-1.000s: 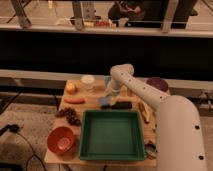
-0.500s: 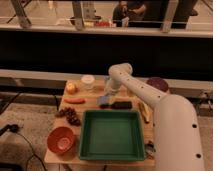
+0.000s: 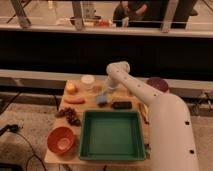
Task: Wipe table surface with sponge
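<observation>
Wooden table (image 3: pixel 75 156), rear centre: blue sponge (image 3: pixel 102 100), long axis indistinct; pincer (image 3: pixel 106 90) just above it; whether apart or together, cannot tell.

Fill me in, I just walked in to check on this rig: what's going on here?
A one-armed robot is working at a small wooden table. Its arm reaches over the back of the table, and the pincer is down at the blue sponge, which lies on the wood just behind the green tray, beside a dark oblong object. Whether it has hold of the sponge can't be told.
</observation>
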Action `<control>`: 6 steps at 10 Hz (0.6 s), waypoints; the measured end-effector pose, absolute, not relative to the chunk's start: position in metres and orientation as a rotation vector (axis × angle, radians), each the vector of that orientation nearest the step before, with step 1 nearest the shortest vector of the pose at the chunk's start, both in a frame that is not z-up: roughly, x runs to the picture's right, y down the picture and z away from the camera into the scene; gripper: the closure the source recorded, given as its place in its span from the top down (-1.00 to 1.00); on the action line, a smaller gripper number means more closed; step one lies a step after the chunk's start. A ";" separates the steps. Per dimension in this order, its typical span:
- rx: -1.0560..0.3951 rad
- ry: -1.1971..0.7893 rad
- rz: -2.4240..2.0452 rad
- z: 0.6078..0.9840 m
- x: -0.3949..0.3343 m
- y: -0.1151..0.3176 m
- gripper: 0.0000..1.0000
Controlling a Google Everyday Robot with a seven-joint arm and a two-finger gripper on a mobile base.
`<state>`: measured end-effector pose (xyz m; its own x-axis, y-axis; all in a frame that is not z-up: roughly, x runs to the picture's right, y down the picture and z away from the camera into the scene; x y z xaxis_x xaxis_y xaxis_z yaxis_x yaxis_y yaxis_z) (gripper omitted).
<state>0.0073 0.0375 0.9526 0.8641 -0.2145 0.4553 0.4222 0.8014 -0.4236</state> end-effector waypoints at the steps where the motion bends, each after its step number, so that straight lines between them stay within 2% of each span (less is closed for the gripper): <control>1: -0.540 -0.407 -0.357 0.954 0.003 0.036 -1.00; 6: -0.548 -0.463 -0.412 0.959 -0.035 0.042 -1.00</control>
<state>-0.0348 0.0417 0.9595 0.8186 -0.2465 0.5188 0.4863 0.7780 -0.3977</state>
